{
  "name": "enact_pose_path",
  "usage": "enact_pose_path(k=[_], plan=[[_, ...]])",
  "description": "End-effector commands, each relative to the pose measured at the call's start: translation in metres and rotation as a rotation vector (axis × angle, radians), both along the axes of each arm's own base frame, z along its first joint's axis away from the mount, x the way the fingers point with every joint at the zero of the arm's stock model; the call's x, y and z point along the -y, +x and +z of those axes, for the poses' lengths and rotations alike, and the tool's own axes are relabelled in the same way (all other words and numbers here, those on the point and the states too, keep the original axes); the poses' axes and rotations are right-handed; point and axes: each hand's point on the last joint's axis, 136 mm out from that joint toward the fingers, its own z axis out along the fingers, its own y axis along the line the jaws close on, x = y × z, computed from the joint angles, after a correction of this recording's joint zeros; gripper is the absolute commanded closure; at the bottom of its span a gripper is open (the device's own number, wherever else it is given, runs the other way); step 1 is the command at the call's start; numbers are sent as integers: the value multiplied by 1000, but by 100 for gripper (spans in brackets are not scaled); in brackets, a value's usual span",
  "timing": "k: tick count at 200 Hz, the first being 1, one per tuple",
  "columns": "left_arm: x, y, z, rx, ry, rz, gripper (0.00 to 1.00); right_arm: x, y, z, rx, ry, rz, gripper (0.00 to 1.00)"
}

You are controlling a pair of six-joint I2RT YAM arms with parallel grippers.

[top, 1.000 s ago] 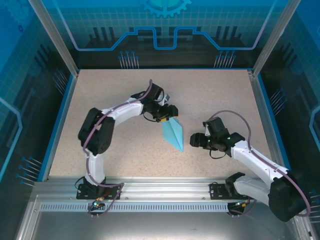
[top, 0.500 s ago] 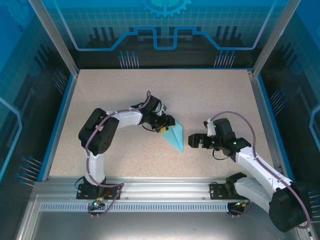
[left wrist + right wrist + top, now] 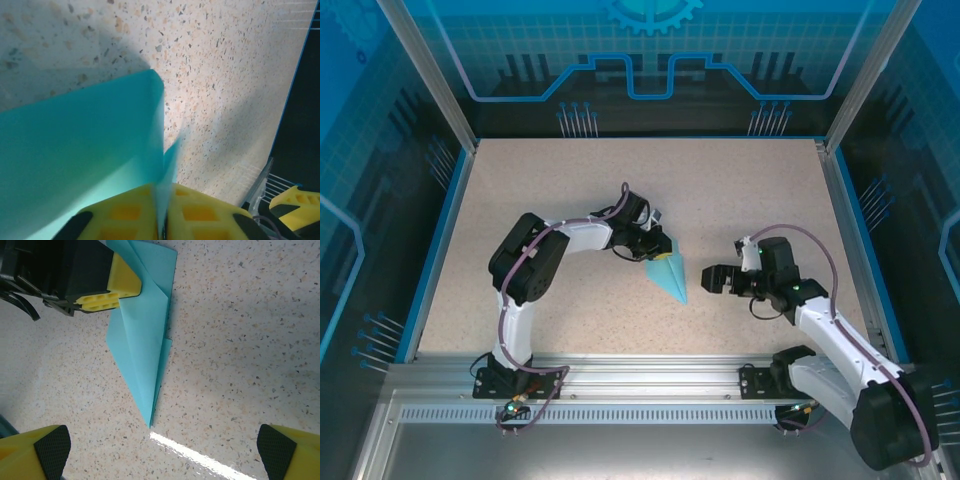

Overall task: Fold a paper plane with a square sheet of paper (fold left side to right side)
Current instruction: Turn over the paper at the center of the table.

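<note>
Paper plane pinched at its wide end by the left gripper

Bases of both arms sit on the metal rail along the bottom of the top view. Just above it, right of centre, the right gripper points left toward the turquoise paper. It is released, with its jaws spread wide and nothing between them, and it stands near the paper's tip but apart from it. In the right wrist view its two yellow fingertips sit in the lower corners of the frame. Speckled tabletop shows between them, and the paper's sharp tip points down toward that gap.

The paper plane lies near the middle of the tabletop as a slim, creased triangle. From above, its point is at the lower right and its broad end at the upper left. The right wrist view shows overlapping layers, with one flap edge sticking out along the right side.

At the broad end the left gripper is clenched on the paper. In the left wrist view the two yellow fingers meet at the bottom of the frame with a thin turquoise edge caught between them, while a wide layer spreads to the left.

Beyond lies bare tabletop up to the blue rim on the right
</note>
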Motion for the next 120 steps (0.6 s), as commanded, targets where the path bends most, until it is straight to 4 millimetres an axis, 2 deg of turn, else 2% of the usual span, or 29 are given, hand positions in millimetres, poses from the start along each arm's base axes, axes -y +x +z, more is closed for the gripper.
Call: enact_pose_path(k=[1, 48, 85, 120], plan=[[6, 5, 20, 53, -36, -23, 94, -2, 4, 13, 33, 90, 22, 1], [8, 8, 39, 104, -70, -27, 100, 17, 19, 22, 60, 135, -52, 1], [4, 13, 75, 196, -98, -38, 100, 32, 35, 39, 117, 221, -101, 0], [-15, 18, 109, 284, -83, -26, 100, 33, 51, 55, 174, 289, -112, 1]])
